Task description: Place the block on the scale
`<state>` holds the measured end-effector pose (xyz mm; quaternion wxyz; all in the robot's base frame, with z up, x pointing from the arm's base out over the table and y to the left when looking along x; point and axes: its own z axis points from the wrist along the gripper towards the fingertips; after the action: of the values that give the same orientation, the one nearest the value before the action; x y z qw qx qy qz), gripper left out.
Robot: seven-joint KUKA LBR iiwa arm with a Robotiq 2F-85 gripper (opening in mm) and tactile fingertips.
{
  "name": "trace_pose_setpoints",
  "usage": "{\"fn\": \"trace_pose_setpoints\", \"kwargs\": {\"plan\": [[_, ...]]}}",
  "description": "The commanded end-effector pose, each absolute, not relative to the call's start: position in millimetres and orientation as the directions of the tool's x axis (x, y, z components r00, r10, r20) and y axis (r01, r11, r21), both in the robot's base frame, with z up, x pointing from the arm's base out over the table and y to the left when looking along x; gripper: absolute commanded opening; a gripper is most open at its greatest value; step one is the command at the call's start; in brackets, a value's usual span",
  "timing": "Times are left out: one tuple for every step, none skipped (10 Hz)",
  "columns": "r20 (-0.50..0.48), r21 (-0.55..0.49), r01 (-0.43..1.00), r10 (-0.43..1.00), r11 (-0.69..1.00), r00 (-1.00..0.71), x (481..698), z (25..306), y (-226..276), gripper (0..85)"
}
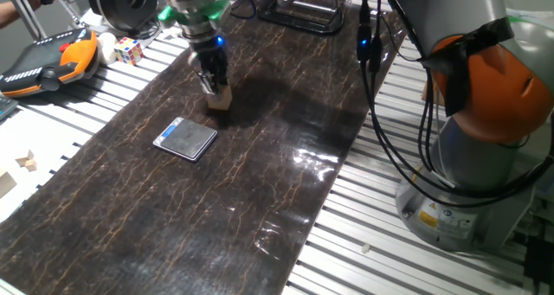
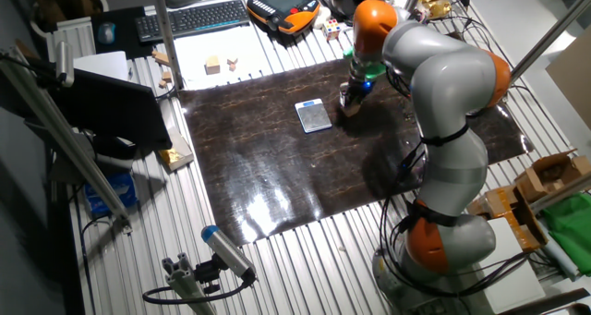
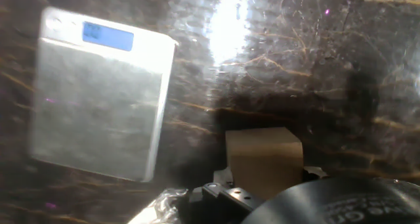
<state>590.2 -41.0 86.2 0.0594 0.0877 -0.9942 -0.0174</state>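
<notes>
Writing: scale (image 3: 98,92) display lit blue, digits too blurred to read.
Block (image 1: 220,99): just above dark mat (image 1: 260,157), between the fingertips of gripper (image 1: 213,86); just beside the scale, not on it.
Gripper: fingers narrow around the block; firm grip cannot be confirmed.
Hand and fixed views: the lit display.
Fixed views only: puzzle cube (image 1: 128,49), pendant (image 1: 48,61) off the mat.

Overhead light strikes the glossy dark mat (image 1: 260,182), leaving white glare patches near its right edge in one fixed view and a blown-out hotspot at the top of the hand view. That hand view is soft and smeared, washing the scale (image 3: 98,92) pale. The block (image 3: 264,159) casts a dark shadow rightward in the fixed views.
</notes>
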Motion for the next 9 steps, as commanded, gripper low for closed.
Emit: {"fn": "trace_pose_setpoints", "kwargs": {"plan": [[0.116,0.045,-0.068,-0.072,0.997,-0.991,589.2,92.2,-26.1,29.0],[0.114,0.022,-0.030,-0.032,0.999,-0.993,589.2,98.7,-11.4,29.7],[0.110,0.008,0.009,0.008,1.000,-0.994,588.8,104.5,2.0,31.0],[0.096,0.002,0.051,0.051,0.999,-0.994,588.2,108.0,12.8,32.3],[0.081,0.002,0.099,0.098,0.995,-0.992,588.6,110.3,22.0,33.0],[0.071,-0.012,0.117,0.118,0.993,-0.991,588.7,111.8,28.6,33.0],[0.054,-0.008,0.140,0.140,0.990,-0.989,588.4,110.4,32.9,32.7],[0.047,-0.004,0.151,0.151,0.989,-0.987,589.6,106.9,34.0,32.7],[0.046,-0.001,0.161,0.161,0.987,-0.986,591.1,103.7,34.1,33.0]]}}
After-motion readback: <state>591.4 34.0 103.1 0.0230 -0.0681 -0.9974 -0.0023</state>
